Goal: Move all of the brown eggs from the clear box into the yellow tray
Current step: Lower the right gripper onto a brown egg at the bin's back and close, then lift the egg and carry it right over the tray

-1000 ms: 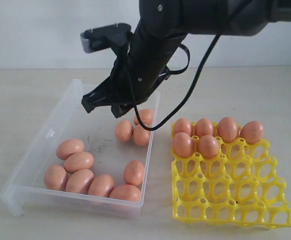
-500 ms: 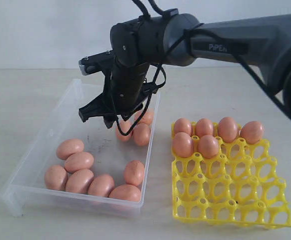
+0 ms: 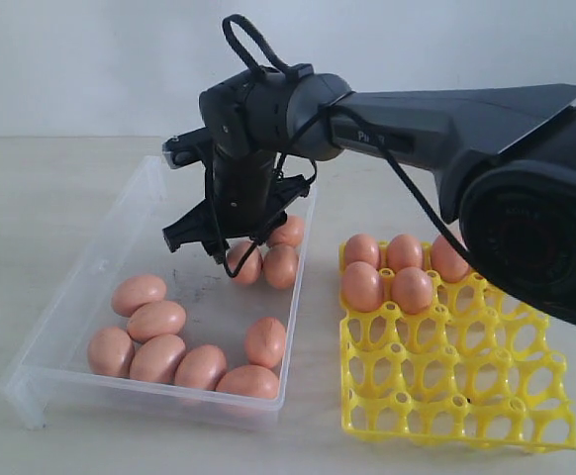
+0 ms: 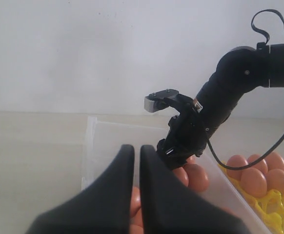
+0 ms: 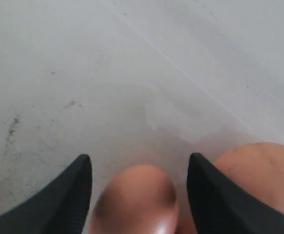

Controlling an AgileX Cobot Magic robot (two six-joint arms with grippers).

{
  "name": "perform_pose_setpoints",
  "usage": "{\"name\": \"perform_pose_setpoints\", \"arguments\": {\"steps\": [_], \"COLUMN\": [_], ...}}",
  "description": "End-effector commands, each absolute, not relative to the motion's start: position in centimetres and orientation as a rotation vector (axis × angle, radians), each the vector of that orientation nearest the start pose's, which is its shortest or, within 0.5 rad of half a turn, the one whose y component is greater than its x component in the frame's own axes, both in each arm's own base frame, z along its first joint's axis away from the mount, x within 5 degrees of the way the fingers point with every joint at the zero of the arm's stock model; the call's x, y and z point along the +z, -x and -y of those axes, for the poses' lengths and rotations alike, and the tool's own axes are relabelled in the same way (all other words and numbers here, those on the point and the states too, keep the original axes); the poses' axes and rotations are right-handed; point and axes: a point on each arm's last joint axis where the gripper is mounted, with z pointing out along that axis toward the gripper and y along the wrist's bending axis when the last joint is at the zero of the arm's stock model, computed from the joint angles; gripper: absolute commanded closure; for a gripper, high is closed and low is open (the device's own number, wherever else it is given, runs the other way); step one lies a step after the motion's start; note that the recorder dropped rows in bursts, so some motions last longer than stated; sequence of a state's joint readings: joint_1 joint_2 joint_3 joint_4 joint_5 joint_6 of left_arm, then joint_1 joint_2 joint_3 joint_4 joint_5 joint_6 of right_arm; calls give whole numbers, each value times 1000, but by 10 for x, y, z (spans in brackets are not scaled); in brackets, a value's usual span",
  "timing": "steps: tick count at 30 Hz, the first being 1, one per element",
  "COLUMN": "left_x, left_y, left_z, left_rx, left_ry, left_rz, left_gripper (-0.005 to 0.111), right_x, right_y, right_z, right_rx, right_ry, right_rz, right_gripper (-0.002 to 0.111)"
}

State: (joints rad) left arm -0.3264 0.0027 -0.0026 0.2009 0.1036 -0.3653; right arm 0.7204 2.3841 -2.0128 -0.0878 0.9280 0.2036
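The clear box (image 3: 80, 269) holds several brown eggs: a cluster (image 3: 157, 341) at its near left and three by its far right wall. My right gripper (image 3: 209, 247) reaches down into the box and stands open. Its fingers straddle one of those three eggs (image 5: 134, 200) without touching it, just above the box floor (image 5: 108, 73). A second egg (image 5: 261, 175) lies close outside one finger. The yellow tray (image 3: 446, 388) at the right carries several eggs (image 3: 362, 285) in its two far rows. My left gripper (image 4: 136, 148) is shut on nothing, held back high, short of the box's near end.
The right arm (image 3: 436, 109) crosses over the tray's far side and hides part of one egg there. The box's right wall (image 3: 301, 267) stands between the three eggs and the tray. A pale wall lies behind the table.
The right gripper has come down into the box, from above the three far eggs to around one of them. The eggs have not moved.
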Motion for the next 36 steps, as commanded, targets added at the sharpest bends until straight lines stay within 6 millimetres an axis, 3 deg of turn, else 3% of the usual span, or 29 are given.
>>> {"name": "perform_pose_setpoints", "arguments": {"steps": [1,20,24,29,36], "left_x": [204,204,204,204,204], "left_y": [-54,-54,-54,-54,-54], "left_z": [17,17,17,17,17], "left_rx": [-382,-383,-383,-383,-382], "left_ry": [-111,-111,-111,-111,-111], "left_rz": [-1592,-1589,-1589,-1589,-1593], "left_gripper": [103,103,103,103,103], "right_x": [157,155,155,155,159], "right_y": [-390,-382,-381,-382,-386], "right_z": [-328,-328,-328,-328,-336], "right_rx": [79,131,124,122,159], "right_ry": [751,651,655,699,702], "right_rz": [-2687,-2803,-2810,-2793,-2685], "right_gripper": [61,62,75,108,108]}}
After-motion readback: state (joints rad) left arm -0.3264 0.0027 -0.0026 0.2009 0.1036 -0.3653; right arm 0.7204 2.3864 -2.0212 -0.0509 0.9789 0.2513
